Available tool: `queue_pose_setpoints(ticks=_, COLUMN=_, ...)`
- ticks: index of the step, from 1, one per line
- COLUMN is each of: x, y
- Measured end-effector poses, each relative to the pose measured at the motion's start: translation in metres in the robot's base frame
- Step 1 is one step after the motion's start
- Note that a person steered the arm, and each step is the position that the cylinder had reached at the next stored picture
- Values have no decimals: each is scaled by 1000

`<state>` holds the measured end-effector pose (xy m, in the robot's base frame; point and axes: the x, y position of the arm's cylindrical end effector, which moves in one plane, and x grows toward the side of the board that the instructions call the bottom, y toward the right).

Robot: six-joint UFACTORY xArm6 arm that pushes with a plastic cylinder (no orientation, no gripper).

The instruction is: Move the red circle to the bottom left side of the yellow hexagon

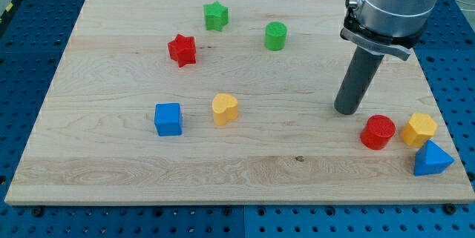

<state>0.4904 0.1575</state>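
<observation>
camera view: my tip (pixel 346 110) sits upper-left of red circle (pixel 378 132), which sits just left of yellow hexagon (pixel 419 129); no gripper shows.

- A pale wooden board (pixel 245 156) lay on a blue perforated table (pixel 26 53).
- Around the board, the blue surface showed on every side.
- Light fell evenly across the board.

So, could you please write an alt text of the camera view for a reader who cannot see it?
My tip rests on a wooden board, just up-left of the red circle, which sits left of the yellow hexagon, above a blue triangle. Farther left lie a yellow heart, blue cube, red star, green star and green cylinder.
</observation>
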Motion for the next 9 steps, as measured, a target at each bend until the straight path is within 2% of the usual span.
queue_pose_setpoints(ticks=2, x=42, y=12)
queue_pose_setpoints(ticks=5, x=65, y=16)
queue_pose_setpoints(ticks=6, x=65, y=19)
queue_pose_setpoints(ticks=9, x=5, y=29)
